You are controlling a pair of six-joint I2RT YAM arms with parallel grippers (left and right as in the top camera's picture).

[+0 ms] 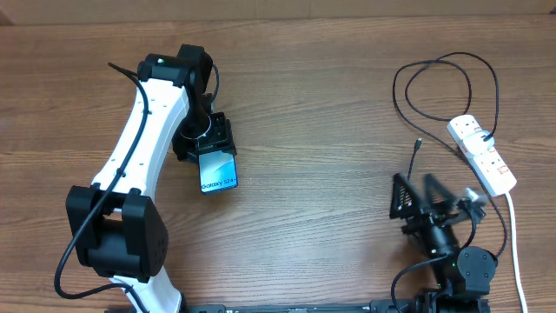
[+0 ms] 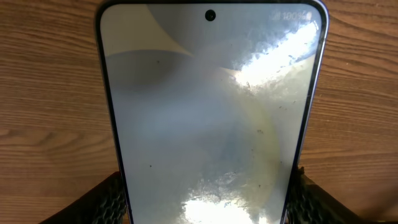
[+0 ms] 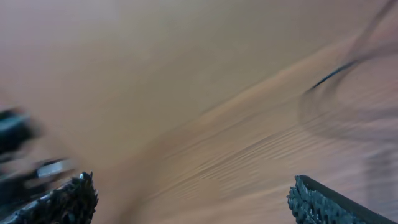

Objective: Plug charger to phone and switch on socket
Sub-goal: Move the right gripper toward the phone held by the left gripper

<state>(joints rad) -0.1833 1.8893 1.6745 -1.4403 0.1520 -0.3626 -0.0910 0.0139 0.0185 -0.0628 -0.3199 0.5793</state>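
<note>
Phone [image 2: 211, 112] — glossy (speckled), dark-framed.

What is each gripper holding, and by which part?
Left gripper holds the phone by its long side edges near the middle; right gripper open, empty.

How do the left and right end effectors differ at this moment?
The left end effector is shut on the phone, with its pads on both long edges. The right end effector is wide open and empty. The left sits left of centre, while the right is near the charger tip and the socket. Both have dark textured pads.
</note>
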